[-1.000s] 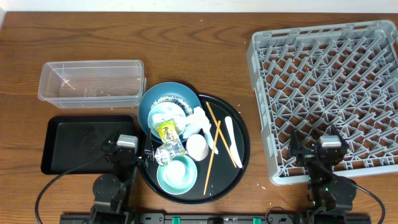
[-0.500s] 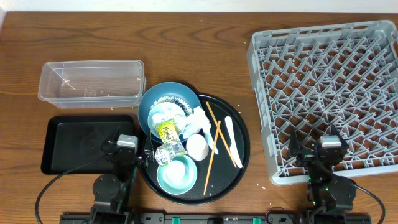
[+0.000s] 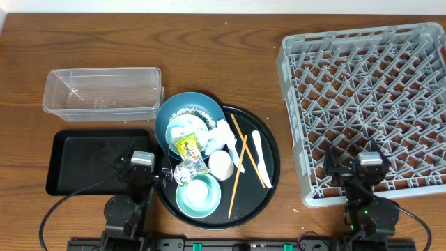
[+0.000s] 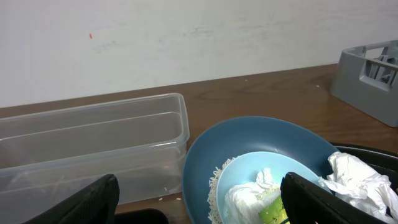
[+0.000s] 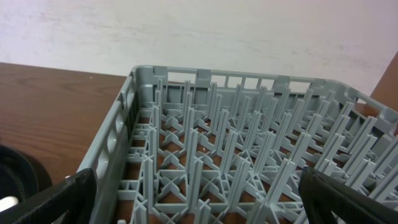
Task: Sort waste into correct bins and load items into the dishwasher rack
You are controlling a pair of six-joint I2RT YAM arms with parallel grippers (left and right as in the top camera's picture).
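On the round black tray [image 3: 270,167] lie a dark-blue plate [image 3: 166,116], a light blue bowl [image 4: 292,171] holding crumpled tissue [image 4: 247,198] and a yellow-green wrapper [image 3: 185,146], a foil wrapper [image 3: 189,169], a teal bowl [image 3: 197,195], a white cup [image 3: 221,164], two chopsticks [image 3: 240,162] and a white utensil [image 3: 259,157]. A white lacy doily lies on the plate, under the light blue bowl. My left gripper [image 3: 143,167] [image 4: 199,208] stands open at the tray's left edge, empty. Over the front edge of the grey dishwasher rack [image 3: 369,97] [image 5: 217,130], my right gripper [image 3: 367,169] [image 5: 199,205] is open and holds nothing.
A clear plastic tub [image 3: 102,93] [image 4: 93,143] stands at the back left. In front of it lies a shallow black rectangular tray [image 3: 87,164]. Bare wooden table [image 3: 230,63] runs between the tub and the rack.
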